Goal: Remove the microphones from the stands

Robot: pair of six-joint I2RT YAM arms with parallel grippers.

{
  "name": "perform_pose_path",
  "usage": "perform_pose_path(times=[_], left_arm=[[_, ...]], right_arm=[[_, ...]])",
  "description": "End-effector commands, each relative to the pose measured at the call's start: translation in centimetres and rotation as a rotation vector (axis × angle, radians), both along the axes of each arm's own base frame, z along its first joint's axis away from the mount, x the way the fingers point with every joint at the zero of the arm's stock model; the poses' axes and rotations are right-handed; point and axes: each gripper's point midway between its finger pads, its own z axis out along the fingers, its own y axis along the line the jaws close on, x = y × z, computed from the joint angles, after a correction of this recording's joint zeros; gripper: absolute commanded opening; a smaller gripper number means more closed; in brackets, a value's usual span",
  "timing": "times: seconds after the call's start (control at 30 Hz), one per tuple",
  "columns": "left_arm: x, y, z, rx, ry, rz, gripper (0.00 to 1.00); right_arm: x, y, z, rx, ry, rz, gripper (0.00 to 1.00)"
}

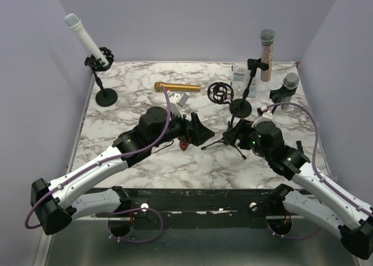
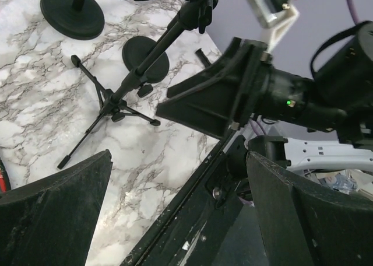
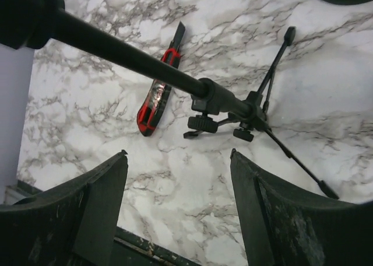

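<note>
Marble desk (image 1: pixel 102 120): both arms extend toward its centre, flanking the tripod stand (image 1: pixel 224 140), apparently to steady it. Left gripper (image 2: pixel 180 203) and right gripper (image 3: pixel 178 202) gape empty. Gold microphone (image 1: pixel 169 86) lies flat near the far edge, clear of any stand, so removal looks done

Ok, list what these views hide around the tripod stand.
- Top view: tripod stand's lower pole hidden behind right gripper.
- Left wrist: the stand's head cut by the top edge.
- Right wrist: pole's upper end lost in dark blur, top-left.
- Top view: red knife mostly under left arm.
</note>
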Motion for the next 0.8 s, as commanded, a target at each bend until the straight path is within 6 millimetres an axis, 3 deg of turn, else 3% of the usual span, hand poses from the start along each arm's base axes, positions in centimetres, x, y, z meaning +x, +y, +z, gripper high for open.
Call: perform_pose_path(times=[0.0, 0.13, 0.37, 0.5, 0.77], left_arm=[[-0.9, -0.3, 0.9, -0.031, -0.01, -0.034, 0.97], [-1.1, 0.3, 0.9, -0.035, -0.012, -0.02, 0.97], [-1.3, 0.4, 1.2, -0.045, -0.016, -0.025, 0.97], [-1.3, 0.2, 1.0, -0.045, -0.014, -0.029, 0.97], [-1.2, 0.1, 0.8, -0.041, -0.011, -0.029, 0.97]], right_arm=[[1.1, 3.3, 0.2, 0.186, 0.046, 0.126, 0.68], [2.8, 2.1, -0.9, 0.39, 0.12, 0.153, 0.51], [2.5, 3.1, -1.2, 0.535, 0.15, 0.252, 0.51], [2.6, 2.8, -1.6, 0.538, 0.143, 0.22, 0.5], [3.6, 1.7, -3.4, 0.429, 0.156, 0.16, 0.26]])
